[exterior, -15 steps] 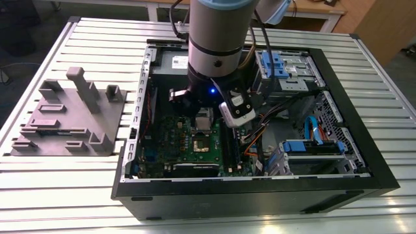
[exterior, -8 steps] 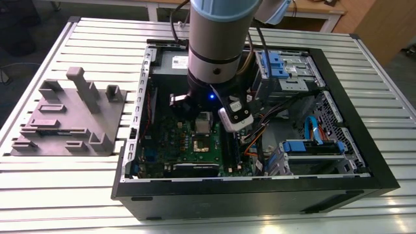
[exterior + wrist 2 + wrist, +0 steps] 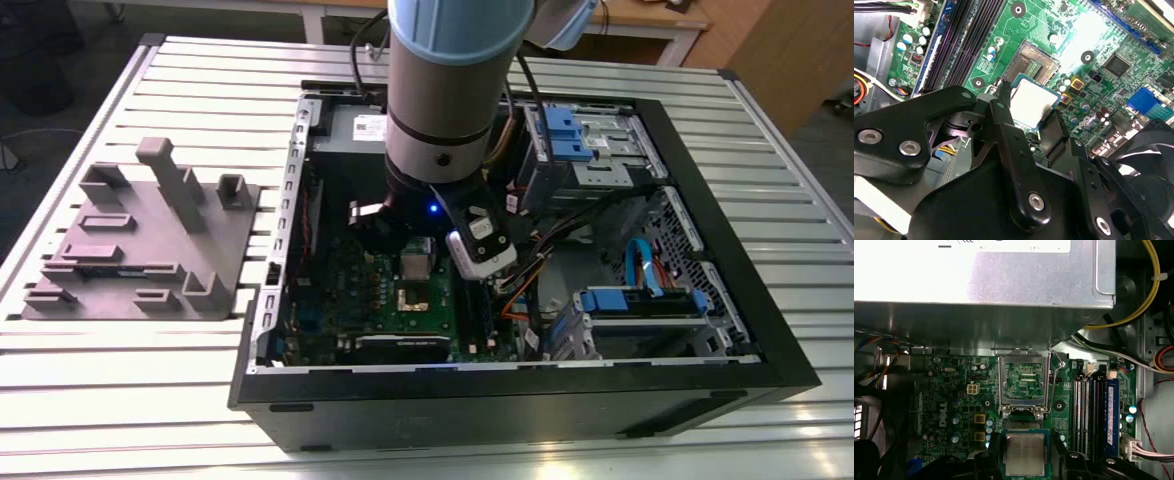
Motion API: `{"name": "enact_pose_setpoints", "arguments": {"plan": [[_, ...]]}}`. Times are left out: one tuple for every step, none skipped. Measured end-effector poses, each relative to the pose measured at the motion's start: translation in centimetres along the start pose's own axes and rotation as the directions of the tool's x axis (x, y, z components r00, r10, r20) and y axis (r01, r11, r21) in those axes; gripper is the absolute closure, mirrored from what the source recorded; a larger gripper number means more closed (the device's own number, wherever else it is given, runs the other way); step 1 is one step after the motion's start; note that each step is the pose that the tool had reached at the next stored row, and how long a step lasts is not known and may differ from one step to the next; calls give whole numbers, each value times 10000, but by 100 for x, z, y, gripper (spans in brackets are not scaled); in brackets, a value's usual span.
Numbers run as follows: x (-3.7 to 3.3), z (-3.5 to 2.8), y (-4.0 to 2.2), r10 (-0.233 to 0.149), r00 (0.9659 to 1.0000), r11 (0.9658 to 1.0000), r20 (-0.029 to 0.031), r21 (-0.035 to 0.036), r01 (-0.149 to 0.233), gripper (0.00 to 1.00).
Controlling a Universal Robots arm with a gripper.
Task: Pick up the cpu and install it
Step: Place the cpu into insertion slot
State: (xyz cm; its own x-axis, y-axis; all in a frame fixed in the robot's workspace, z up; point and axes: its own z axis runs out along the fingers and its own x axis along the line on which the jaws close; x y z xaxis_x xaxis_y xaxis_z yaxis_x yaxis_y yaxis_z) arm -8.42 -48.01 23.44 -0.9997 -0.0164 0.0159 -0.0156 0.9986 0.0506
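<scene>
One cpu (image 3: 1025,454), one gripper (image 3: 1029,112) with two black fingers (image 3: 1004,120). One open computer case (image 3: 534,412), holding one green motherboard (image 3: 944,390), one socket frame (image 3: 1023,382) and one grey power supply box (image 3: 979,285). Two yellow square parts (image 3: 979,418) on the board (the same pair counted in both wrist views). Outside the case, one grey fixture block (image 3: 134,245) on one slatted table (image 3: 200,75), and one robot arm (image 3: 454,90)

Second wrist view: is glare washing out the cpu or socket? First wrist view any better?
In the second wrist view the cpu top is blown out white, with glare on the motherboard beyond; the socket reads fine. In the first wrist view the cpu is evenly grey.
</scene>
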Motion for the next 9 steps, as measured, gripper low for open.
{"name": "enact_pose_setpoints", "arguments": {"plan": [[0,0,0,0,10000,10000,0,1,0,53],[0,2,0,0,10000,10000,1,-3,0,53],[0,3,0,0,10000,10000,2,-3,0,53],[0,3,0,0,10000,10000,1,-2,0,53],[0,3,0,0,10000,10000,1,-3,0,53],[0,4,0,0,10000,10000,1,-2,0,53],[0,4,0,0,10000,10000,1,-2,0,53],[0,3,0,0,10000,10000,1,-2,0,53],[0,4,0,0,10000,10000,1,-2,0,53]]}}
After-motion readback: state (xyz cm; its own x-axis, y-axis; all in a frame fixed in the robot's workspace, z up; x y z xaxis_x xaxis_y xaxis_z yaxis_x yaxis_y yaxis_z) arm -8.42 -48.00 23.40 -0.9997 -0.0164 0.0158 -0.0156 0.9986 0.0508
